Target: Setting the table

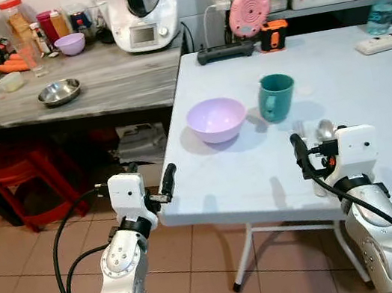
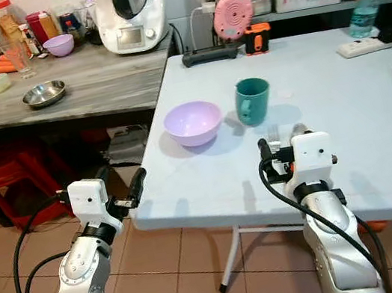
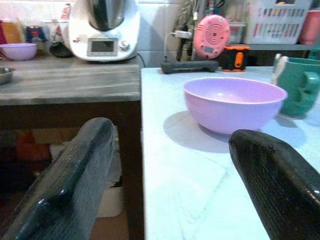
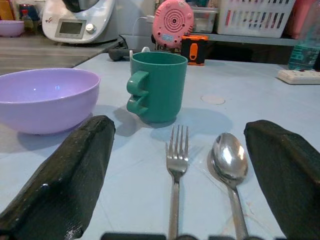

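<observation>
— On the table (image 1: 374,123), what lies before you?

— Near its front edge I have a bowl (image 1: 216,118) — lilac, upright — and a green mug (image 1: 276,97) just to its right, handle turned toward me. They stand close, not touching.

— And the cutlery?

— A fork (image 4: 176,165) and a spoon (image 4: 230,165) lie side by side between the fingers of my right gripper (image 4: 175,200), nearer to me than the mug. The fork is on the left, the spoon on the right, both flat on the table with their heads pointing away.

— Are you pinching either?

— No. My right fingers are spread wide, one on each side of the pair, touching neither that I can see.

— Your left gripper (image 1: 160,191)?

— It hangs at the table's near-left corner, off the edge, fingers also spread and holding nothing — the bowl sits ahead of it.

— Anything further off?

— A pink round gadget (image 1: 248,12) and a black power strip (image 1: 225,52) at the far edge.
</observation>
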{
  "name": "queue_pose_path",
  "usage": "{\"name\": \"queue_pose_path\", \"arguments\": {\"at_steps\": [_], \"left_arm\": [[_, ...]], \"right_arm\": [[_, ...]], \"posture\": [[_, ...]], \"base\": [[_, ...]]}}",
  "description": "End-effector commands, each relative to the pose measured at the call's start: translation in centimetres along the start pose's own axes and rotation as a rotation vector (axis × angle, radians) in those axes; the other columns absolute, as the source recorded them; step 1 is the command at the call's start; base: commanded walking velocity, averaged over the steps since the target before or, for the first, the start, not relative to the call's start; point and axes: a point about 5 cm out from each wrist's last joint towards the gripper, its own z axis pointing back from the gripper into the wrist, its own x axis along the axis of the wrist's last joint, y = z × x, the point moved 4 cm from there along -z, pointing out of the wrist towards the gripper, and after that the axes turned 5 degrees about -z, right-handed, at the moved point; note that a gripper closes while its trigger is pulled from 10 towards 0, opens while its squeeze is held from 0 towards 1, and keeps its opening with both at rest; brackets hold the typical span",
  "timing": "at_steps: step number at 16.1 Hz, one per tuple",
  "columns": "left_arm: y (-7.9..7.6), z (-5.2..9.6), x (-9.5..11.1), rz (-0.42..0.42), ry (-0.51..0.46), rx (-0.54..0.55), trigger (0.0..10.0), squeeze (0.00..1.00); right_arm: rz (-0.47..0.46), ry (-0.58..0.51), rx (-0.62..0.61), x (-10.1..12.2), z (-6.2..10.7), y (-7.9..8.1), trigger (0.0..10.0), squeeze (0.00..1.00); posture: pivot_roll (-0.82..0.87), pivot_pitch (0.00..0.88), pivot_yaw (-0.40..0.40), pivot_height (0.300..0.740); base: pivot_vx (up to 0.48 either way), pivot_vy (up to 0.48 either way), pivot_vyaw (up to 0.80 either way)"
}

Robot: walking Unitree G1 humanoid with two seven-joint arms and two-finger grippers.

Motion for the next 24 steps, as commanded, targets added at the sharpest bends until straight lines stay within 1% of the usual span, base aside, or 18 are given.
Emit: {"name": "queue_pose_path", "arguments": {"at_steps": [1,3,6,10,13,24], "left_arm": [[0.7,0.2,0.5,-0.003,-0.022,0.000,10.0,0.00],[0.6,0.2,0.4,0.003,-0.024,-0.009,10.0,0.00],[0.5,0.3,0.5,-0.001,-0.029,-0.022,10.0,0.00],[0.3,0.4,0.5,0.001,-0.029,-0.033,10.0,0.00],[0.0,0.5,0.4,0.007,-0.025,-0.046,10.0,0.00],[-0.4,0.6,0.2,0.011,-0.019,-0.057,10.0,0.00]], "right_arm": [[-0.007,-0.031,0.014,0.7,-0.1,0.6,10.0,0.00],[-0.006,-0.036,0.019,0.8,0.0,0.7,10.0,0.00],[-0.013,-0.037,0.044,0.8,0.0,1.4,10.0,0.00],[-0.005,-0.031,0.048,0.6,0.1,1.5,10.0,0.00],[-0.002,-0.029,0.051,0.6,0.1,1.5,10.0,0.00],[0.015,-0.037,0.078,0.7,0.3,2.0,10.0,0.00]], "posture": [[-0.10,0.000,0.044,0.740],[-0.10,0.000,0.043,0.740],[-0.10,0.000,0.044,0.740],[-0.10,0.000,0.046,0.740],[-0.10,0.000,0.045,0.740],[-0.11,0.000,0.046,0.740]], "base": [[0.000,0.000,0.00],[0.000,0.000,0.00],[0.276,0.000,0.00],[0.284,0.000,0.00],[0.405,0.000,0.00],[0.395,0.000,0.00]]}}
